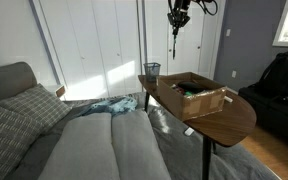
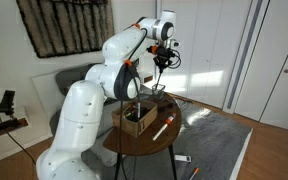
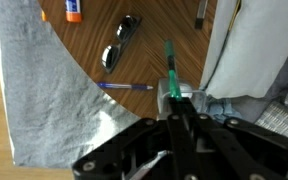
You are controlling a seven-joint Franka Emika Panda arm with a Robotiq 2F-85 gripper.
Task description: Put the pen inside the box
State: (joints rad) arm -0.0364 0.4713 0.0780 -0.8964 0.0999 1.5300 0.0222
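Gripper (image 3: 176, 108) sits right up against the wrist cam, clamped on the pen (image 3: 169, 65), which looks green here and points toward 12 o'clock. Past it is the wooden table (image 3: 164, 25), with sunglasses (image 3: 121, 50) at roughly 10 o'clock from the pen and a blue stick (image 3: 124, 87) at 9 o'clock. An orange and blue tube (image 3: 72, 10) is way off at 11. Grey cloth (image 3: 44, 90) covers the whole 8 o'clock side.

In both exterior views the pen hangs straight down from the gripper, high in the air and well clear of the table top. The box (image 1: 206, 103) sits on the table at about 5 o'clock below the pen, well apart from it, with dark stuff inside. A tumbler (image 1: 151, 70) stands near the table's edge at 7 o'clock from the pen. A short white thing (image 1: 189, 128) lies at the near rim.
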